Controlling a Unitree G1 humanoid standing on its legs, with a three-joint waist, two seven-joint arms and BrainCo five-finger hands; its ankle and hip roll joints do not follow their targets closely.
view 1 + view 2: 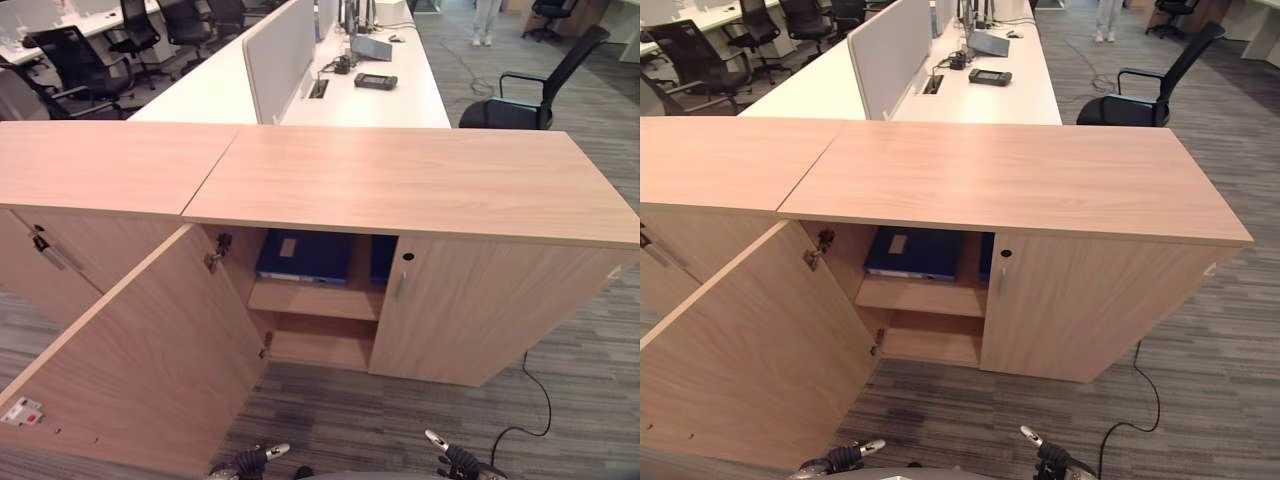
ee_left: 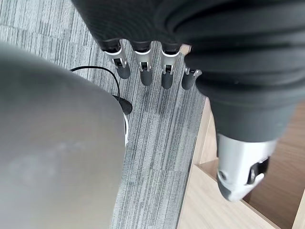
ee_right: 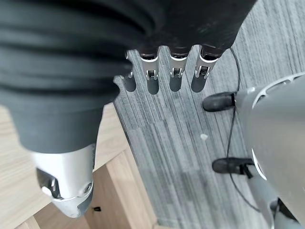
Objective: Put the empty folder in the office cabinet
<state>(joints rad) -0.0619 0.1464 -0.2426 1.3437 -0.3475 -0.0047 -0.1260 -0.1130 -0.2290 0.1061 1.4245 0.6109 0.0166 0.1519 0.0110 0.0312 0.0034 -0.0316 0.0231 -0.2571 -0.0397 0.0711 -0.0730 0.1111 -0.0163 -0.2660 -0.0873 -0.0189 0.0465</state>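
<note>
Two wooden doors front the office cabinet (image 1: 420, 185): the left door (image 1: 140, 360) stands swung wide open toward the near left, and the right door (image 1: 480, 310) is closed. In the opened half, a blue folder (image 1: 303, 256) lies flat on the upper shelf (image 1: 315, 300), its pale label facing up, with another blue item (image 1: 383, 257) just beside it on the right, partly hidden behind the closed door. The lower shelf (image 1: 320, 345) shows bare wood. A second cabinet (image 1: 90, 165) adjoins on the left.

The left hand (image 2: 143, 67) hangs low at the near edge of the scene, its fingers straight and relaxed, holding nothing, above the grey striped carpet (image 2: 157, 143) beside the open door's edge. The right hand (image 3: 167, 71) hangs likewise at the near right, fingers loose and straight, empty, over the carpet.

Beyond the cabinet, a long white counter (image 1: 400, 95) runs away with a grey divider panel (image 1: 280, 55), and a small dark device (image 1: 375, 81) lies on it. A black office chair (image 1: 530, 95) sits at the far right.
</note>
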